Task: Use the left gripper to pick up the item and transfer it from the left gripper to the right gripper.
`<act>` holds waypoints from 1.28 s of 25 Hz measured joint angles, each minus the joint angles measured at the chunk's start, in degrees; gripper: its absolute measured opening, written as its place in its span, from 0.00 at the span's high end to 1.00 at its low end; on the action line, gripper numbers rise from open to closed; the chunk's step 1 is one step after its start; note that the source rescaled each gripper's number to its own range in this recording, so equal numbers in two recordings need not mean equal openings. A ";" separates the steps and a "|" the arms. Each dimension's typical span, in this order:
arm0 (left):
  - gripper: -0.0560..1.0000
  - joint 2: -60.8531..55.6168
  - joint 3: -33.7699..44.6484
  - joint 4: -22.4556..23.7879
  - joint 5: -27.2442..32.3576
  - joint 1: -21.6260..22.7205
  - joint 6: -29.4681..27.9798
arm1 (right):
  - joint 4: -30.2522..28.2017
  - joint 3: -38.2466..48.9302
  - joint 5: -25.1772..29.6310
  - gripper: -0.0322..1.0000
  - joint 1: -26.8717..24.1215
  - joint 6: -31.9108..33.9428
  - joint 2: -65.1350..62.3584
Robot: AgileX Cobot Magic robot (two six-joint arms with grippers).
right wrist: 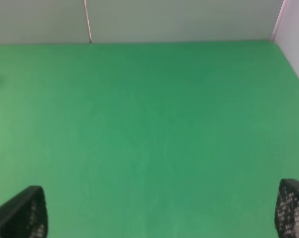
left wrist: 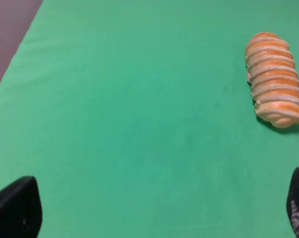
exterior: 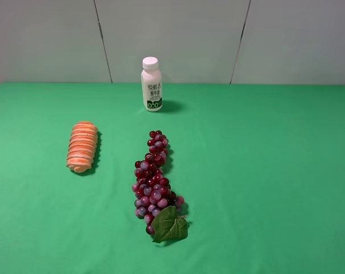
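The item, an orange-and-cream ribbed toy bread loaf (exterior: 82, 146), lies on the green table at the left in the exterior high view. It also shows in the left wrist view (left wrist: 274, 80). My left gripper (left wrist: 154, 210) is open and empty, its two black fingertips (left wrist: 16, 208) spread wide, well short of the loaf and to one side of it. My right gripper (right wrist: 159, 213) is open and empty over bare green cloth, fingertips (right wrist: 21, 214) at the frame corners. Neither arm shows in the exterior high view.
A dark red grape bunch with a green leaf (exterior: 155, 182) lies at the table's middle. A white bottle (exterior: 152, 84) stands upright at the back. A pale panelled wall (exterior: 172, 40) closes the far edge. The table's left edge (left wrist: 11, 64) shows in the left wrist view.
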 joint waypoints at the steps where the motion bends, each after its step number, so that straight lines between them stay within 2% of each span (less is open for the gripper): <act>1: 0.00 0.00 0.00 0.00 0.00 0.00 0.00 | 0.00 0.00 0.00 0.00 0.00 0.00 0.00; 32: 0.00 0.00 0.00 0.00 0.06 0.00 0.00 | 0.00 0.00 0.00 0.00 0.00 0.00 0.00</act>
